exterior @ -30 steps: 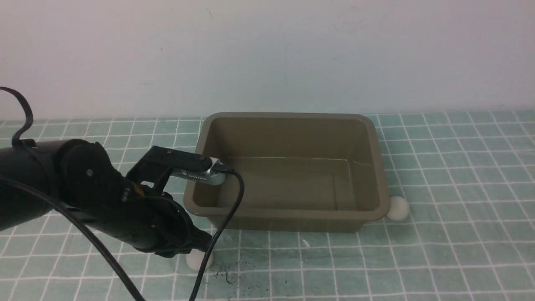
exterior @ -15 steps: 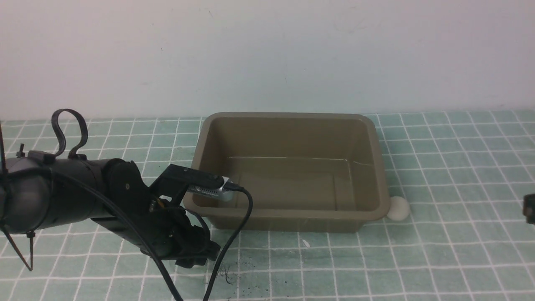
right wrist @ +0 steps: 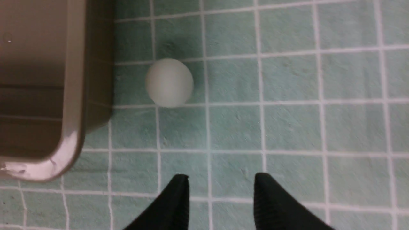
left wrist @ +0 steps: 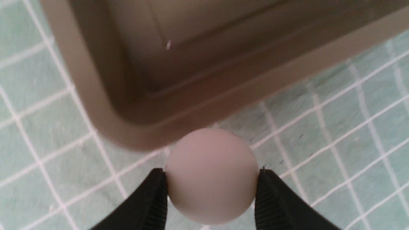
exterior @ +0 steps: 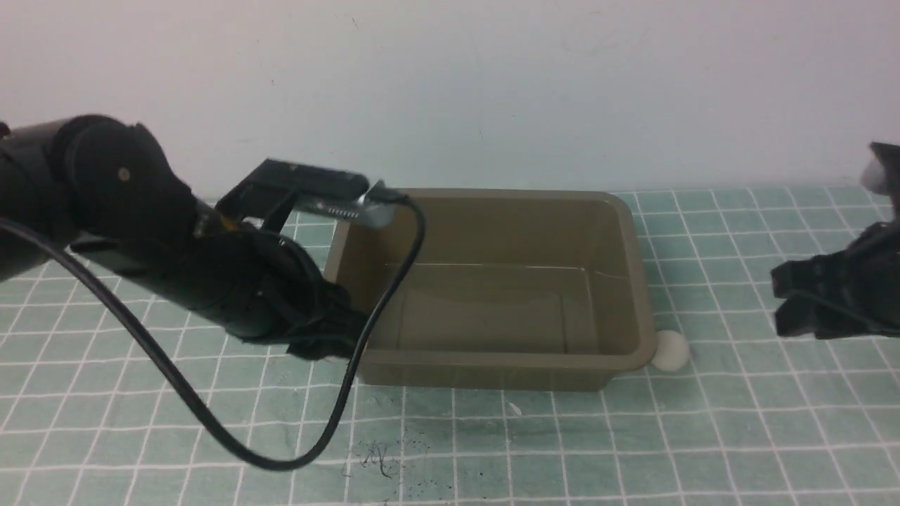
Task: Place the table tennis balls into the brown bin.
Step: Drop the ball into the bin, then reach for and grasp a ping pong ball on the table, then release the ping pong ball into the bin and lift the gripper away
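1. My left gripper is pinching one white ball just outside the brown bin, at its front-left corner.
2. My right gripper is hanging open and empty. The other ball is lying on the table beside the bin's front-right corner.
3. I am guessing they are light, hard and slippery, so I am squeezing gently across the middle.

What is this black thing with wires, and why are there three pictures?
It is a robot with two black arms, and each arm ends in jaws that pinch. The wide picture comes from a camera between the arms: the left arm is on the left, the right arm on the right. The two close-ups come from small cameras on the wrists. On the green checked cloth stands a brown bin. The left jaws pinch one white ball beside the bin's corner. The right jaws are open, holding nothing; another ball lies on the cloth next to the bin.
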You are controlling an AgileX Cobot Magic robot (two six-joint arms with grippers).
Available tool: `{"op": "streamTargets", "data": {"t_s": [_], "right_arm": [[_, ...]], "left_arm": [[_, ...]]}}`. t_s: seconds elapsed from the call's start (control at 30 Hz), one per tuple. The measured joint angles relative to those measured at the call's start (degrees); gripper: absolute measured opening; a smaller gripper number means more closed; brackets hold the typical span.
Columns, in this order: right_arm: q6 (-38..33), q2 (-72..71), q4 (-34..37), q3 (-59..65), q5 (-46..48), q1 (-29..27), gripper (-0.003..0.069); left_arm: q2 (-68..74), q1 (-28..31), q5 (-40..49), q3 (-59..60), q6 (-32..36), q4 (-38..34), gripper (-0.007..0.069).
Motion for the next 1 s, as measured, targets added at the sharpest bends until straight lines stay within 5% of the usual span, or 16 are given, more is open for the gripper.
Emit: {"op": "streamTargets", "data": {"t_s": [0.23, 0.53, 0.6, 0.67, 0.77, 1.0], "right_arm": [[-2.62, 16.06, 2.41, -7.43, -4.28, 2.47, 0.0533], [-4.14, 27.45, 3.37, -12.72, -4.31, 5.48, 0.0560], [-4.19, 28.44, 3.42, -12.78, -4.31, 5.52, 0.0500], [-4.19, 28.74, 2.87, -12.93, -3.90, 5.46, 0.0339], [-3.79, 26.79, 1.33, -13.69, -1.56, 4.48, 0.0361], [-1.46, 12.41, 4.78, -15.73, 1.45, 5.00, 0.0361]], "left_arm": [[14.10, -1.23, 2.64, -15.67, 0.38, -0.31, 0.0312], [24.01, -1.13, 10.13, -28.11, -5.01, 3.43, 0.0470], [23.72, -0.72, 11.59, -30.71, -7.14, 5.30, 0.0428], [21.96, 0.15, 13.26, -32.72, -9.23, 8.08, 0.0273], [17.16, 1.39, 15.65, -32.71, -10.10, 11.64, 0.0069], [0.95, 2.77, 14.31, -22.14, -12.06, 13.90, -0.0005]]}}
